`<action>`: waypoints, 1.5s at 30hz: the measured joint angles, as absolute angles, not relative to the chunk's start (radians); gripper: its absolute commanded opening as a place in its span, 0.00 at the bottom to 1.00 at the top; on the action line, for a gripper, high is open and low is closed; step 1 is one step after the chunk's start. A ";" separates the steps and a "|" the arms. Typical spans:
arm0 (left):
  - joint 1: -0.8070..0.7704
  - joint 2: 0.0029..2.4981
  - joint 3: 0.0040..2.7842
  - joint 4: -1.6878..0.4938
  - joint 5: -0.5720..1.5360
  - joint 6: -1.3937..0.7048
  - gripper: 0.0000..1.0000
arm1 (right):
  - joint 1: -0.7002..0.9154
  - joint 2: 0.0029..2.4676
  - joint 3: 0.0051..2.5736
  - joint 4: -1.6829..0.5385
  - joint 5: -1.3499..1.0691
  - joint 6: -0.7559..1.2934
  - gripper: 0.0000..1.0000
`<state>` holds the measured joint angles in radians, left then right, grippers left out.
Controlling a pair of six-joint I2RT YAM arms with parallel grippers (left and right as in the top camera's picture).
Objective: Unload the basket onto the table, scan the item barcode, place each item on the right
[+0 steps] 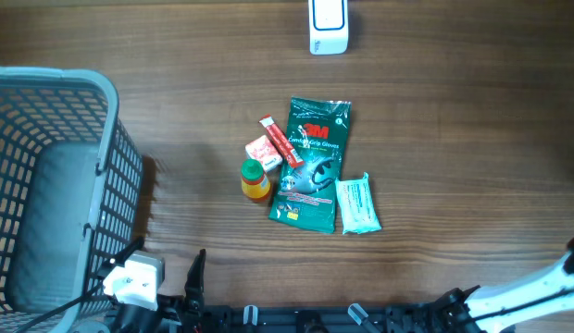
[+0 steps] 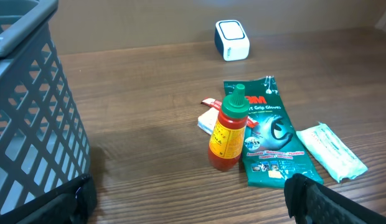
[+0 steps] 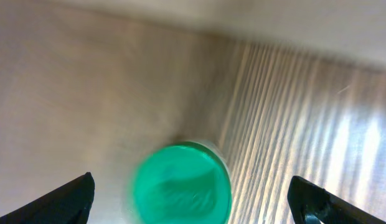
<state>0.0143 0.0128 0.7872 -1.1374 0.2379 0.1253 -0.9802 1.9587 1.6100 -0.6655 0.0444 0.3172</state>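
1. The left gripper (image 2: pixel 190 186) and right gripper (image 3: pixel 190 185) are both gaping, holding nothing; the bottle (image 1: pixel 255 179) is standing beside the glove packet (image 1: pixel 312 165) at the middle of the table (image 1: pixel 454 111); the scanner (image 1: pixel 328 26) is sitting at the far edge.
2. A clumsy reach is risking toppling the upright bottle.
3. A green round thing (image 3: pixel 180 183) is blurring under the right gripper; no barcode is showing.

Counts: one grey mesh basket (image 1: pixel 120 185), left. One white scanner (image 1: pixel 328 25), far edge. Middle cluster, five items, one of each: green glove pack (image 1: pixel 315 176), orange sauce bottle (image 1: pixel 255 179) with green cap, red stick sachet (image 1: pixel 280 141), small red-white packet (image 1: pixel 262 149), pale green wipes pack (image 1: pixel 357 204). Right wrist view: one blurred green round object (image 3: pixel 180 183), can't identify.
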 measured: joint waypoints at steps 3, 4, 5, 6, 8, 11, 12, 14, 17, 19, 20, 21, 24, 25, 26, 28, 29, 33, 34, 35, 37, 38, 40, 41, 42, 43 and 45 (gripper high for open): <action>0.014 0.013 0.787 -1.137 0.238 0.125 1.00 | -0.960 1.741 1.611 -0.654 0.010 0.407 1.00; 0.014 0.013 0.787 -1.137 0.238 0.125 1.00 | -0.945 1.682 1.611 -0.658 -0.008 0.431 1.00; 0.014 0.013 0.787 -1.137 0.238 0.125 1.00 | -0.923 1.625 1.611 -0.668 -0.027 0.452 1.00; 0.014 0.013 0.787 -1.137 0.238 0.125 1.00 | -0.888 1.559 1.611 -0.685 -0.056 0.474 1.00; 0.014 0.013 0.787 -1.137 0.238 0.125 1.00 | -0.818 1.468 1.612 -0.732 -0.107 0.505 1.00; 0.014 0.013 0.787 -1.137 0.238 0.125 1.00 | -0.695 1.356 1.612 -0.822 -0.193 0.532 1.00; 0.014 0.013 0.787 -1.137 0.238 0.125 1.00 | -0.656 1.333 1.612 -0.852 -0.217 0.535 1.00; 0.014 0.013 0.787 -1.137 0.238 0.125 1.00 | -0.577 1.298 1.613 -0.926 -0.279 0.542 1.00; 0.014 0.013 0.787 -1.137 0.238 0.125 1.00 | -0.462 1.291 1.613 -1.050 -0.374 0.519 1.00; 0.014 0.013 0.787 -1.138 0.238 0.125 1.00 | -0.354 1.301 1.612 -1.157 -0.400 0.475 0.96; 0.014 0.013 0.787 -1.137 0.238 0.125 1.00 | -0.277 1.309 1.611 -1.188 -0.404 0.454 0.94; 0.014 0.013 0.787 -1.137 0.238 0.125 1.00 | -0.215 1.317 1.609 -1.220 -0.397 0.439 0.94; 0.014 0.013 0.787 -1.137 0.238 0.125 1.00 | -0.039 1.338 1.587 -1.251 -0.334 0.421 0.94; 0.014 0.013 0.787 -1.137 0.238 0.125 1.00 | 0.088 1.358 1.556 -1.255 -0.284 0.421 0.94; 0.014 0.013 0.787 -1.138 0.238 0.125 1.00 | 0.126 1.368 1.546 -1.254 -0.262 0.426 0.94; 0.014 0.013 0.787 -1.138 0.238 0.125 1.00 | 0.271 1.412 1.485 -1.251 -0.162 0.441 0.91; 0.014 0.013 0.787 -1.137 0.238 0.125 1.00 | 0.323 1.432 1.454 -1.252 -0.120 0.454 0.89; 0.014 0.013 0.787 -1.137 0.238 0.125 1.00 | 0.488 1.570 1.328 -1.234 -0.009 0.542 0.85; 0.014 0.013 0.787 -1.138 0.238 0.125 1.00 | 0.510 1.601 1.315 -1.227 0.002 0.553 0.85; 0.014 0.013 0.787 -1.137 0.238 0.125 1.00 | 0.536 1.639 1.306 -1.219 0.015 0.562 0.85; 0.014 0.013 0.787 -1.137 0.238 0.125 1.00 | 0.594 1.715 1.300 -1.192 0.046 0.584 0.79; 0.014 0.013 0.787 -1.137 0.238 0.125 1.00 | 0.620 1.744 1.300 -1.182 0.069 0.599 0.75; 0.014 0.013 0.787 -1.137 0.238 0.125 1.00 | 0.667 1.808 1.300 -1.177 0.126 0.639 0.64; 0.014 0.013 0.787 -1.137 0.238 0.125 1.00 | 0.685 1.842 1.300 -1.177 0.147 0.653 0.59; 0.014 0.013 0.787 -1.137 0.238 0.125 1.00 | 0.696 1.874 1.300 -1.177 0.164 0.665 0.59; 0.014 0.013 0.787 -1.137 0.238 0.125 1.00 | 0.699 1.893 1.300 -1.179 0.174 0.673 0.59; 0.014 0.013 0.787 -1.137 0.238 0.125 1.00 | 0.699 1.933 1.299 -1.185 0.198 0.695 0.60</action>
